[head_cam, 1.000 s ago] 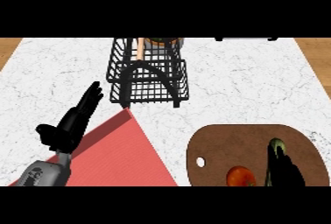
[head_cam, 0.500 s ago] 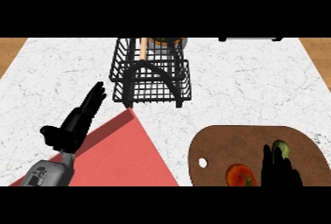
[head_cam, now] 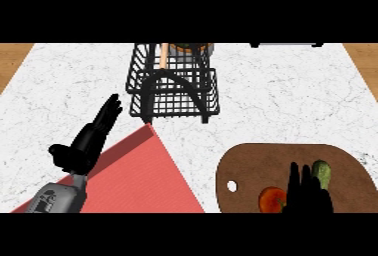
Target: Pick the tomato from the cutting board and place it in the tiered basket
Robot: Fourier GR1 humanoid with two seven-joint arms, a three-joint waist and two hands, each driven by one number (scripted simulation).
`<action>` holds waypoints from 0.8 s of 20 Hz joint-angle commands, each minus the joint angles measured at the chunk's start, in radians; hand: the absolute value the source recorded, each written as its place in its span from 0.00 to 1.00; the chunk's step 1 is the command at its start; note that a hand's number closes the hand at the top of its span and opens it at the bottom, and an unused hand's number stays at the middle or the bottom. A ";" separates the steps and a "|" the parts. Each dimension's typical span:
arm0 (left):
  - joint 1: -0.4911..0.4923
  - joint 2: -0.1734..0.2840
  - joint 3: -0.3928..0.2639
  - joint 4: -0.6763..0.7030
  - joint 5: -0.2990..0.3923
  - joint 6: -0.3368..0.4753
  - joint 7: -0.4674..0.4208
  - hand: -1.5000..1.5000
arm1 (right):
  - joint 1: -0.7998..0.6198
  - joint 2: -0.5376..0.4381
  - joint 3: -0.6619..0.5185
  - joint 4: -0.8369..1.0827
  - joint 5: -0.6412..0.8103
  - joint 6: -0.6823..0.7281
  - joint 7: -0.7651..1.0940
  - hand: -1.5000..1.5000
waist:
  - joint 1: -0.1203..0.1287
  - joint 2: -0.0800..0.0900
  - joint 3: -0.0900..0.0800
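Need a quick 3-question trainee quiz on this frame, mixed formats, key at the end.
1. True or false: the tomato already sits in the tiered basket.
2. Which hand is over the cutting board? A) left hand B) right hand
3. Fill in: the green vegetable lies on the ____ side of the right hand.

Key: 1 false; 2 B; 3 right.

The white marbled tabletop (head_cam: 295,95) carried several things directly. A black wire tiered basket (head_cam: 176,82) stood at twelve o'clock. A red mat (head_cam: 140,180) lay at seven o'clock, its corner pointing toward the basket. A brown oval cutting board (head_cam: 255,160) lay at five o'clock.
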 commanded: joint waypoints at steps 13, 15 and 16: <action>0.016 -0.060 0.013 0.057 -0.014 -0.022 0.021 0.50 | 0.006 0.014 -0.173 0.129 -0.100 -0.074 0.031 0.00 | -0.005 0.008 -0.011; 0.058 -0.048 0.007 0.026 -0.026 -0.037 0.012 0.50 | 0.020 0.014 -0.181 0.108 -0.099 -0.060 0.019 0.00 | -0.004 0.007 -0.011; 0.043 -0.029 0.031 -0.028 -0.007 -0.043 0.053 0.50 | -0.003 0.014 -0.228 0.187 -0.138 -0.112 -0.006 0.00 | 0.000 0.007 -0.011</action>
